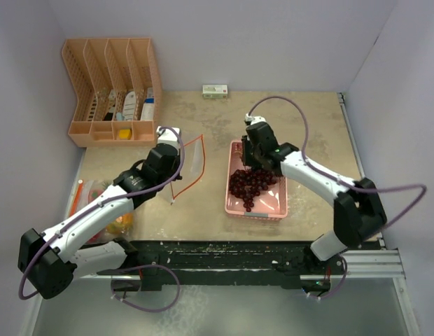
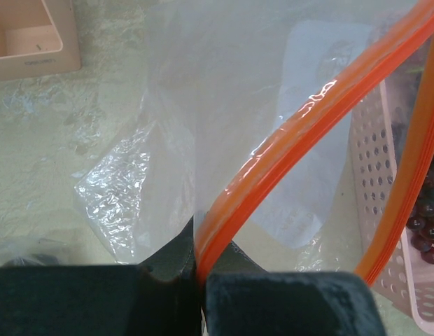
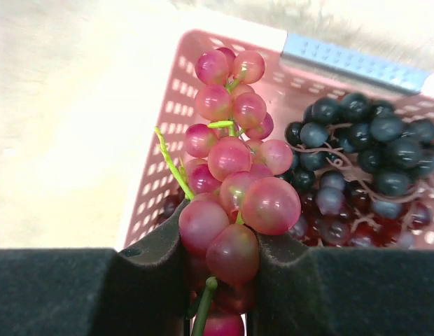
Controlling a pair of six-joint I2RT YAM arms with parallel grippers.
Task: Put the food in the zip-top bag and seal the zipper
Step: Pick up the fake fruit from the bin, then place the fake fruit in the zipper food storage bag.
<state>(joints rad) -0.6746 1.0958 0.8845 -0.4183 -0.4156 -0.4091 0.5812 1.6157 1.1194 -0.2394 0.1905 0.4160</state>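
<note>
A clear zip-top bag (image 1: pixel 191 159) with an orange zipper (image 2: pixel 301 122) stands open at the table's middle. My left gripper (image 1: pixel 173 162) is shut on the zipper strip (image 2: pixel 197 245). The pink perforated tray (image 1: pixel 269 206) to the right holds dark purple grape bunches (image 3: pixel 364 140). My right gripper (image 1: pixel 253 164) is over the tray's far end, shut (image 3: pixel 231 238) on a pink-red grape bunch (image 3: pixel 231 154) with a green stem. The tray wall also shows in the left wrist view (image 2: pixel 374 175), past the bag's mouth. Orange and yellow pieces (image 1: pixel 119 220) lie at the left under my left arm, partly hidden.
An orange slotted organizer (image 1: pixel 112 91) stands at the back left, its corner in the left wrist view (image 2: pixel 35 42). A small green-and-white box (image 1: pixel 215 90) lies at the back wall. Crinkled clear plastic (image 1: pixel 87 196) lies at the left edge.
</note>
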